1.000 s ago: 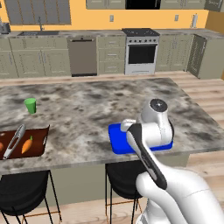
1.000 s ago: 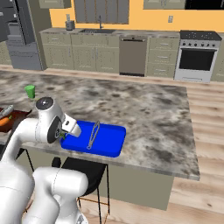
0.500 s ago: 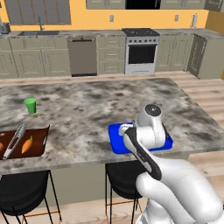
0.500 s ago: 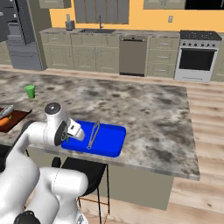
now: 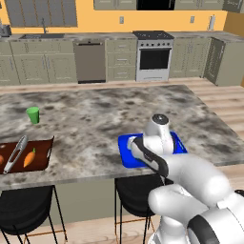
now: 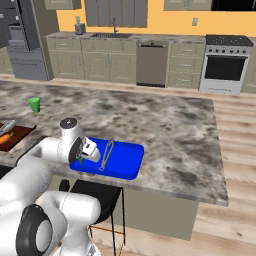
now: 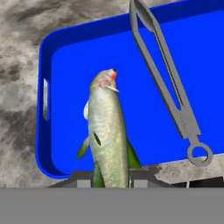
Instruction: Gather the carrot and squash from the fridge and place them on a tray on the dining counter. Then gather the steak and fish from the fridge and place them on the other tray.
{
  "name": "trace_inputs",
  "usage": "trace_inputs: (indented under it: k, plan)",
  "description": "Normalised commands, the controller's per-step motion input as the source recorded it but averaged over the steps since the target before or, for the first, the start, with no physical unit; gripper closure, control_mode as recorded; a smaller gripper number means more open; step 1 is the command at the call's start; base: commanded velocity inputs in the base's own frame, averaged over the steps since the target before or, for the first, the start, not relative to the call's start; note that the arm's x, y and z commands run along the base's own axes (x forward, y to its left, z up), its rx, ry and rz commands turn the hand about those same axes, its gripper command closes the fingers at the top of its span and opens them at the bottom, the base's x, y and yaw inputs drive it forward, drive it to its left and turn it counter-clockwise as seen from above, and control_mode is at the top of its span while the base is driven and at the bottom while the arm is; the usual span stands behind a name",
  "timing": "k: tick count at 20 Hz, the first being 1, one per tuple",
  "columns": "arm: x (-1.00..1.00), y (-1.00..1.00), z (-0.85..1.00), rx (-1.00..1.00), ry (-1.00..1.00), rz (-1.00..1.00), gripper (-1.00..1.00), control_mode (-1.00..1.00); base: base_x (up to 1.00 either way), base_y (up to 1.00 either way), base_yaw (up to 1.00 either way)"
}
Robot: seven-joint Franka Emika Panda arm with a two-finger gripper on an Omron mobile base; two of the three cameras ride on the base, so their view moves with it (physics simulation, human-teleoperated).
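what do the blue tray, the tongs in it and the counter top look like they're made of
Blue tray: probably moulded plastic; flat saturated colour, rounded rim, cut-out handle slot.
Tongs: likely metal; uniform dull grey, thin arms, ring at one end, though no shine shows.
Counter top: looks like polished granite or similar stone; mottled grey-brown speckle.

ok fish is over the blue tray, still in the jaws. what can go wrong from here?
1. The gripper is shut on the fish at its tail end only, so the long body could swing or slip before release.
2. The tongs already lie in the blue tray; the fish may land on them and sit unevenly.
3. The fish hangs near the tray's edge closest to the hand; released here, the tail might drape over the rim onto the counter.
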Motion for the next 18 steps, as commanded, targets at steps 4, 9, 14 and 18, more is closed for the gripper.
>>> trace_inputs:
  k: [4,9,14,18]
  plan:
    - [0.33,0.05,-0.24,0.0,0.05,0.0,1.0,-1.0,0.0,0.0,0.0]
    - [0.29,0.11,-0.25,0.0,0.02,0.0,1.0,-1.0,0.0,0.0,0.0]
    - [0.31,0.08,-0.24,0.0,0.0,0.0,1.0,-1.0,0.0,0.0,0.0]
    - [0.29,0.01,-0.25,0.0,0.0,0.0,1.0,-1.0,0.0,0.0,0.0]
